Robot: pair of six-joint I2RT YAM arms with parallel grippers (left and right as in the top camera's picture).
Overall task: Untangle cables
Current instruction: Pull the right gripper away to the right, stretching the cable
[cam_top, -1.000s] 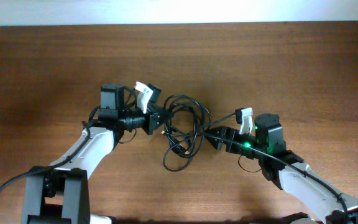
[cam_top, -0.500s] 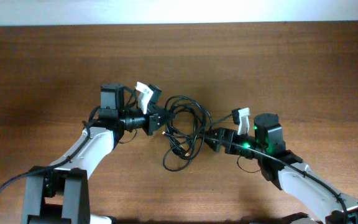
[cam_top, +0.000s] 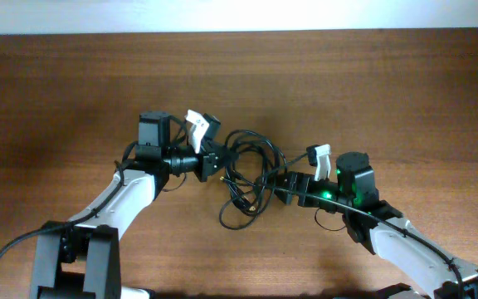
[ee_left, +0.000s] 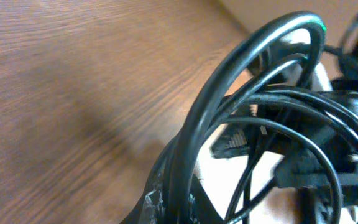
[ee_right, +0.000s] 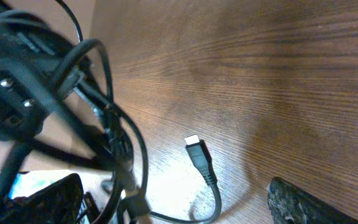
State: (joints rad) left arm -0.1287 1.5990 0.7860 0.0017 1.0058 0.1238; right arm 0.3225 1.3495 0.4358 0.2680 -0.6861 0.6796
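At the middle of the table [cam_top: 372,91], the cables [cam_top: 241,184] are heaped in one knot of loops, and they are flanked by both arms: the left gripper [cam_top: 216,159] is set against the knot's upper left edge, the right gripper [cam_top: 279,186] against its right edge. Neither arm is clearly the nearer, since each is met by cord at its tip. The knot is stretched mostly toward and away from the robot, across the line joining the two grippers, so any parting pull would be made sideways, each arm toward its own side. In the left wrist view the lens is crowded by thick loops; the cords are possibly pinched there, but it cannot be told. In the right wrist view the fingers [ee_right: 303,205] are seen spread wide, with nothing clamped. A loose plug [ee_right: 197,154] is hung in the air above the wood between them, its metal tip pointed away from the gripper, and the bundle is hung to one side.
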